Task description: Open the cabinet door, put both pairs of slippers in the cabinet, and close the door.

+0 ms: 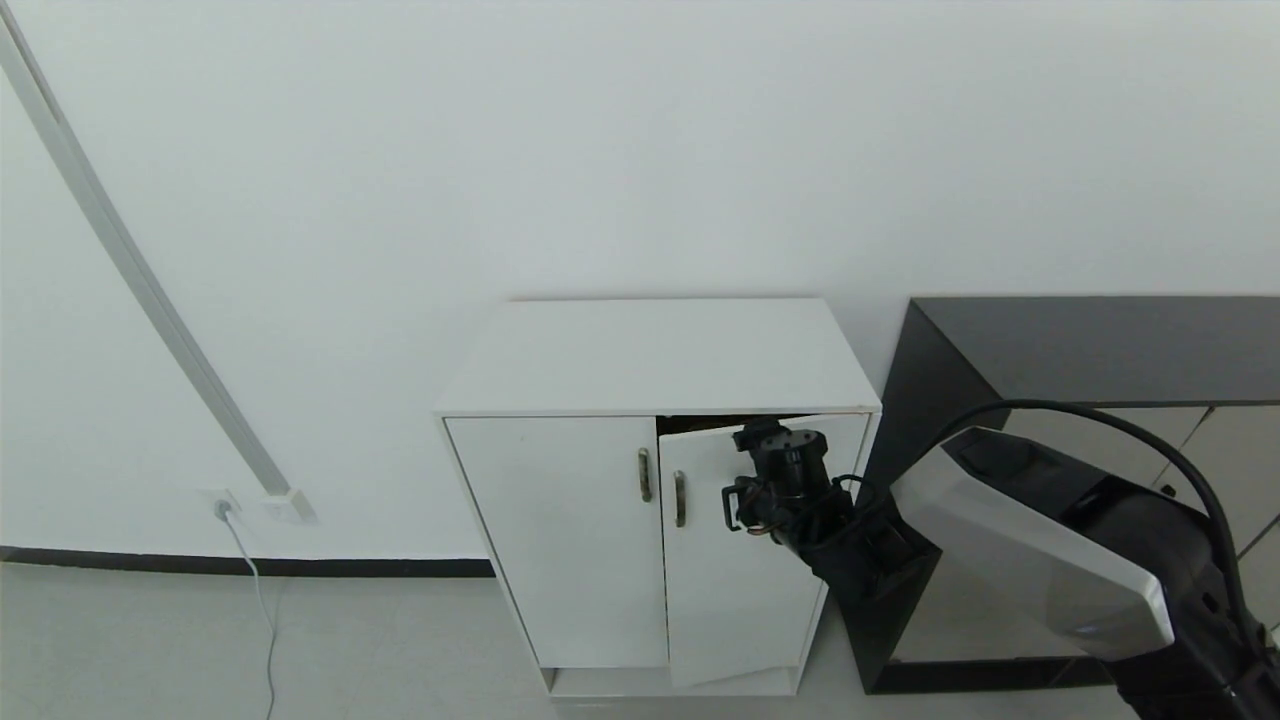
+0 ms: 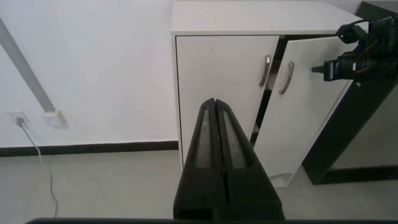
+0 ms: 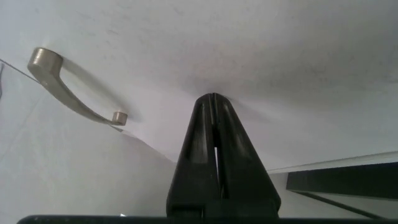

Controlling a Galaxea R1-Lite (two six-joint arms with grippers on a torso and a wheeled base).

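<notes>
Leaning on the white cabinet (image 1: 650, 355) too hard could rock it. Its right door (image 1: 740, 600) stands a little ajar, and your right claw (image 3: 213, 98), fingers together, meets the bare panel beside the handle (image 1: 680, 498), so it may slip. Your left claw (image 2: 214, 104), also together, hangs well apart. Around: white wall (image 1: 600, 150), grey floor (image 1: 350, 650).
</notes>
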